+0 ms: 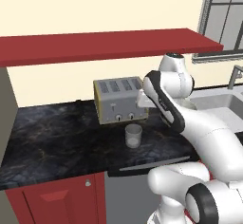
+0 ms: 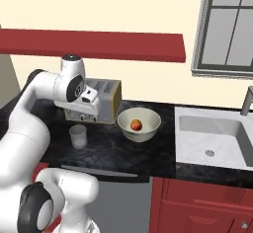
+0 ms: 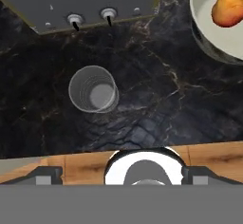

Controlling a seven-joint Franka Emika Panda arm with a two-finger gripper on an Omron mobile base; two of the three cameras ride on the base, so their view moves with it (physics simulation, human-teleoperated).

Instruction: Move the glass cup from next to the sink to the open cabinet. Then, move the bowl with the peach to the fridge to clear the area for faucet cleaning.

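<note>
Your arm (image 1: 199, 123) is glossy white, built of rounded tubular links. Dark bands ring the joints, one wide black collar at 5 o'clock in the left base view. A grey cap tops the upper joint. No cables visible.

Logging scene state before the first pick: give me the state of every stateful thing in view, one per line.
glass cup: upright, empty, free on the counter in front of the toaster.
bowl: upright on the counter, holds the peach.
peach: inside the bowl.
toaster: slots empty.
sink: basin empty, dry.
faucet: no water running.
tool: above the counter, open.
</note>
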